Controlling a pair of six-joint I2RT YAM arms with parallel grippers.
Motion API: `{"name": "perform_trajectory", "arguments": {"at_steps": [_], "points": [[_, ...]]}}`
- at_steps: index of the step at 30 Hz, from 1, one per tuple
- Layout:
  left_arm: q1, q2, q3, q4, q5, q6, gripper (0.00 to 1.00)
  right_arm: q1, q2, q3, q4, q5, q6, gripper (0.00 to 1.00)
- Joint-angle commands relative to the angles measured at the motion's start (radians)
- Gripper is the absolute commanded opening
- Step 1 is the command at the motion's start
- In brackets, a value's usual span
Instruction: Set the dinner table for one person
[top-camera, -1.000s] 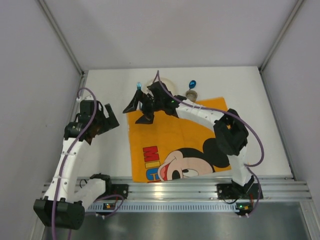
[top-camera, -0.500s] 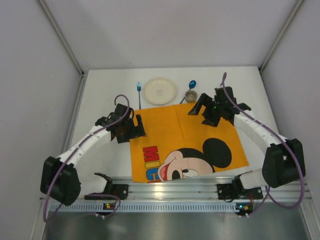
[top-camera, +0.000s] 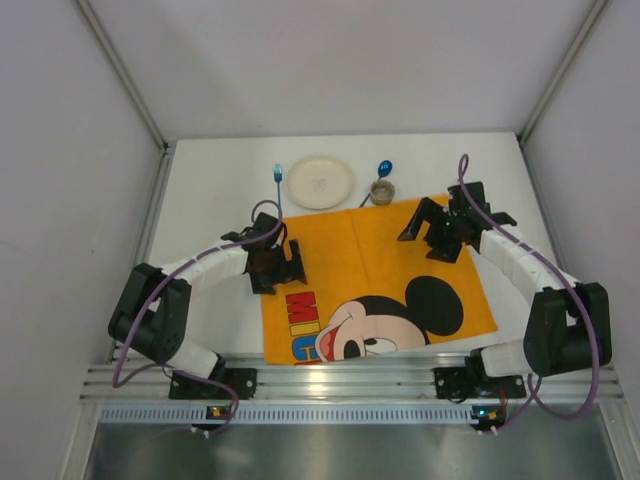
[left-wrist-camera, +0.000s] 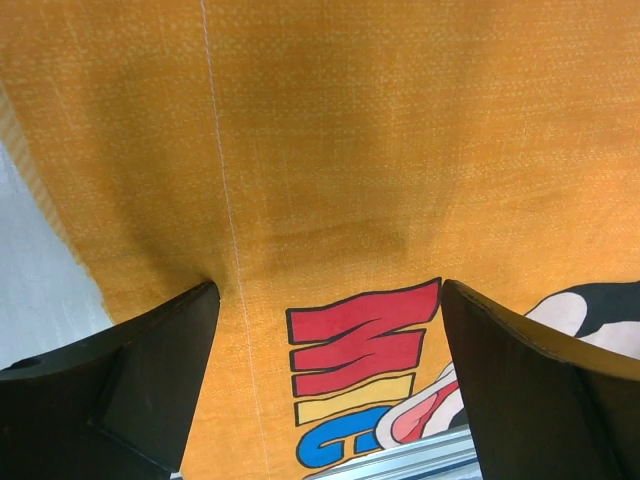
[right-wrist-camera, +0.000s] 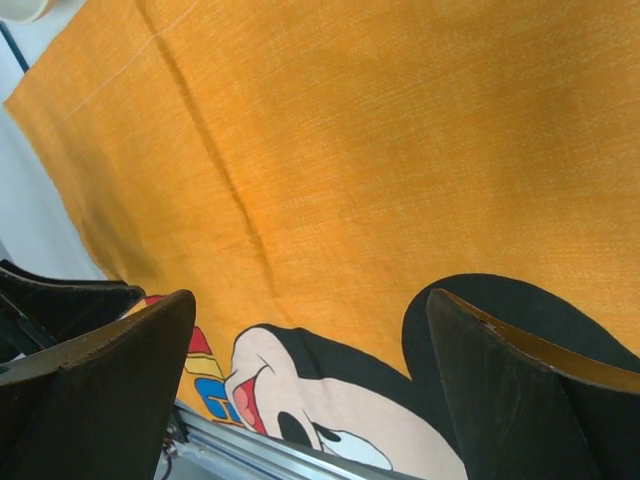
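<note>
surface: white dinner table (top-camera: 205, 215), lying under and around both grippers; pale walls, metal rail (top-camera: 350, 375) behind them | left gripper (top-camera: 280, 277) wide, empty, over orange placemat (top-camera: 370, 260) edge | right gripper (top-camera: 428, 240) wide, empty, above same placemat | beyond grippers: plate (top-camera: 320, 183) ×1, cup (top-camera: 382, 190) ×1, utensils ×2: long blue utensil (top-camera: 278, 190), blue spoon (top-camera: 385, 168)

Under the left end effector (left-wrist-camera: 325, 330), whose fingers (left-wrist-camera: 150, 380) look like matt black plastic, the orange placemat (left-wrist-camera: 350, 150) is coarse woven matt cloth on a smooth white worktop (left-wrist-camera: 35, 265).
</note>
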Motion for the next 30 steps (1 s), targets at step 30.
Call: {"name": "perform_trajectory", "arguments": {"at_steps": [30], "points": [[0.188, -0.029, 0.436, -0.334, -0.071, 0.227, 0.98, 0.003, 0.724, 0.772, 0.059, 0.087, 0.065, 0.66]]}}
